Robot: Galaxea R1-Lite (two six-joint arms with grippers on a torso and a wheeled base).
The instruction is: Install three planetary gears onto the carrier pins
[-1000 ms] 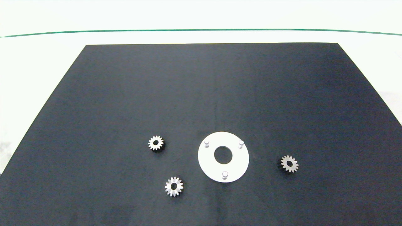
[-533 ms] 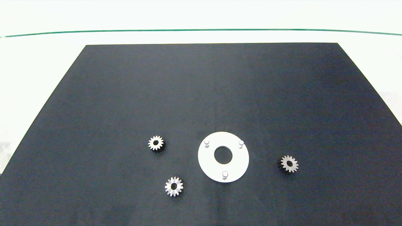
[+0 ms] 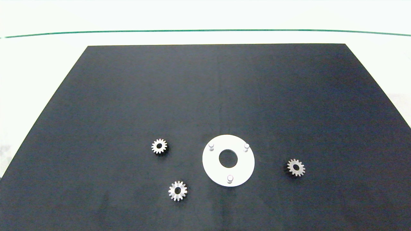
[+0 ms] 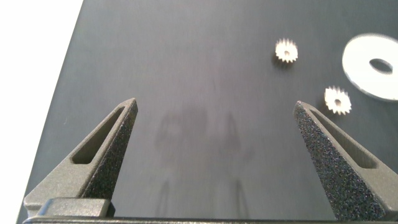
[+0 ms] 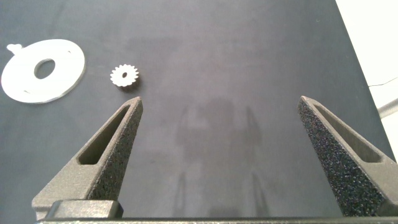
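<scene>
Head view: the white carrier disc point(image 3: 214, 166) is lying flat in the lower middle of the frame on the black matte counter point(image 3: 205, 96), its three carrier pins point(image 3: 230, 178) standing bare in a triangle around the round centre hole. Three toothed silver planetary gears are lying apart from it, probably spread for separate pickups: one at left point(image 3: 159, 146), one at lower left point(image 3: 177, 190), one at right point(image 3: 295, 167). Neither arm is showing here

Left wrist view: the left claw point(image 4: 216, 115) is hanging released over bare counter, rough grey fingers point(image 4: 112, 140) spread wide, grasping nothing

Right wrist view: the right claw point(image 5: 219, 112) is likewise released and empty, one gear point(image 5: 124, 76) lying beside the disc point(image 5: 65, 71)
</scene>
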